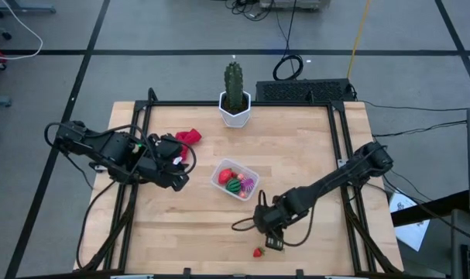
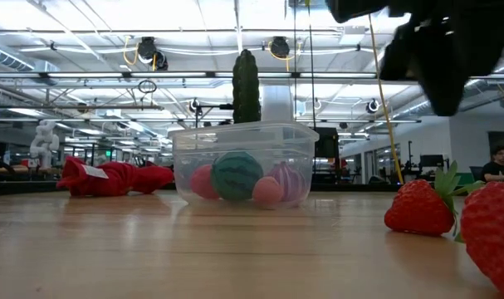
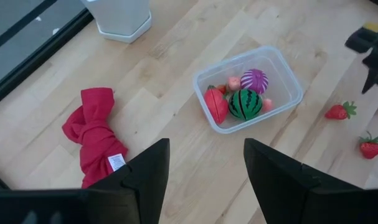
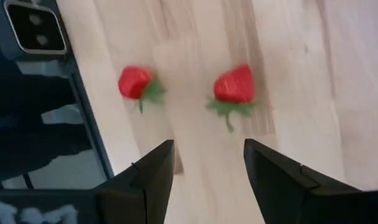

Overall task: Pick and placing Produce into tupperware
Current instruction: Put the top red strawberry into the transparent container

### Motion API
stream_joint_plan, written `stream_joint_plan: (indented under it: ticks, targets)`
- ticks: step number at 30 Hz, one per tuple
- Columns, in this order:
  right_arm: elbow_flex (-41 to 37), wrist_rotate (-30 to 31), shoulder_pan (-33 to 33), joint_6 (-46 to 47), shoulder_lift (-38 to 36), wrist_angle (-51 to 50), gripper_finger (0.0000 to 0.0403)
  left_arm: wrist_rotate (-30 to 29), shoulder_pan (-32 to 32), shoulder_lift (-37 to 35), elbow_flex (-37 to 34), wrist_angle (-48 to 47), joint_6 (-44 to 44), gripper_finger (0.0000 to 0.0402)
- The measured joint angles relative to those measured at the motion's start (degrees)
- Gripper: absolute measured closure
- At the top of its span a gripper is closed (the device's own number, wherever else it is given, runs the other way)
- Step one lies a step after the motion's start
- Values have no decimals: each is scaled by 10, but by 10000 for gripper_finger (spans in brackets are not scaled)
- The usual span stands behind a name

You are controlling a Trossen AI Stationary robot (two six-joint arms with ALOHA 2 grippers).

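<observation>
The clear tupperware [image 1: 235, 180] stands mid-table on its flat bottom. It holds a green striped ball [image 3: 245, 104], a red oval [image 3: 215, 104], a purple ball [image 3: 255, 80] and pink bits. Two red strawberries [image 4: 136, 84] [image 4: 234, 85] lie on the wood near the table's front edge. My right gripper [image 4: 208, 149] hangs open just above and short of them, with nothing between its fingers. To the left of the tub, my left gripper [image 3: 206, 149] is raised, open and empty.
A red cloth [image 1: 188, 138] lies crumpled at the back left. A green cactus in a white pot [image 1: 235, 108] stands at the far edge. Black frame rails [image 1: 339, 155] run along both table sides. Bare wood lies between the tub and the strawberries.
</observation>
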Motion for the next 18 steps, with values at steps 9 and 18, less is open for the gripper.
stream_joint_plan:
  ticks: [9,18]
  targets:
    - [-38,20,-24,30,8,89,218,1,0,0,0,0,-10,192]
    - [-74,14,-36,40,8,99,218,0,0,0,0,0,-5,192]
